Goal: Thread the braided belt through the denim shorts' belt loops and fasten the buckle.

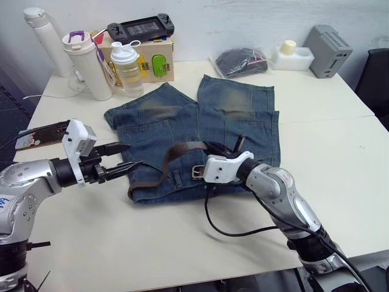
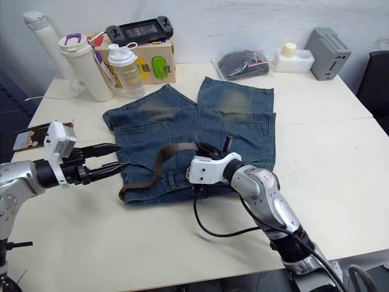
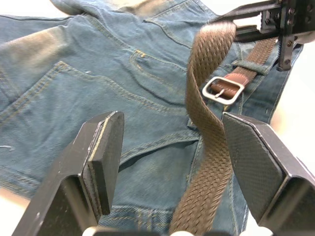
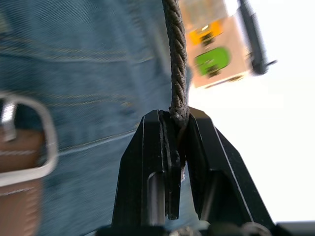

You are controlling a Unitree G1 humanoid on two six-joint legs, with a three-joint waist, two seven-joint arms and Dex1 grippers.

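The denim shorts [image 1: 200, 137] lie flat in the middle of the surface [image 1: 340, 140], waistband on the near side. The braided belt [image 1: 163, 163] lies across the near left part of them. The buckle [image 1: 197, 171] lies to its right, probably just beside a belt loop [image 1: 177, 177]. Bottles [image 1: 124, 70] stand at far left.

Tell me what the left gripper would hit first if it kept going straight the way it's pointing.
Probably the braided belt: the left gripper is open and the raised strap lies between its fingers, over the denim shorts. Depth is hard to judge.
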